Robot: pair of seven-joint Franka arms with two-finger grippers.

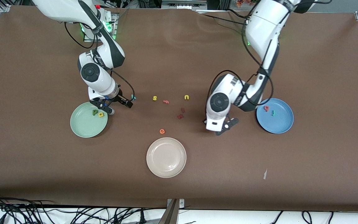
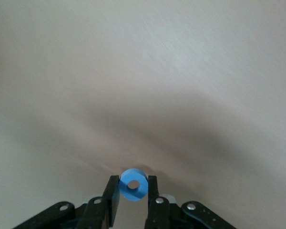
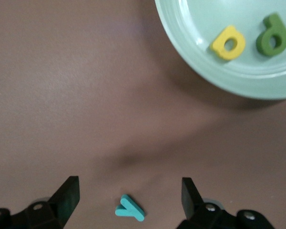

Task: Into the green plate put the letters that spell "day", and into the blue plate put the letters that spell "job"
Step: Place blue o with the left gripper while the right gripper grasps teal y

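So the left gripper [image 2: 133, 191] is pinching the blue o [image 2: 133, 184] between its fingers, held up over bare table between the dark red letters [image 1: 181, 113] and the blue plate [image 1: 282, 124]. That plate sits toward the left arm's end of the table and already has the pinkish-red b [image 1: 266, 108] and the teal j [image 1: 273, 113] lying in it, just beside each other.

The right gripper [image 3: 128, 191] has its fingers spread wide, low over the table right by the rim of the green plate [image 1: 81, 126]. The teal y [image 3: 129, 209] lies flat on the brown table between those spread fingers, not gripped, just outside the plate. Inside the green plate, the dark green d [image 1: 95, 112] and the yellow a [image 1: 100, 114] sit side by side near the rim.

Mid-table there's a yellow s [image 1: 154, 98], an orange-red letter [image 1: 166, 101], a yellow u [image 1: 186, 97], and an orange e [image 1: 162, 131]. The cream-white plate [image 1: 154, 166] sits nearest the front camera.
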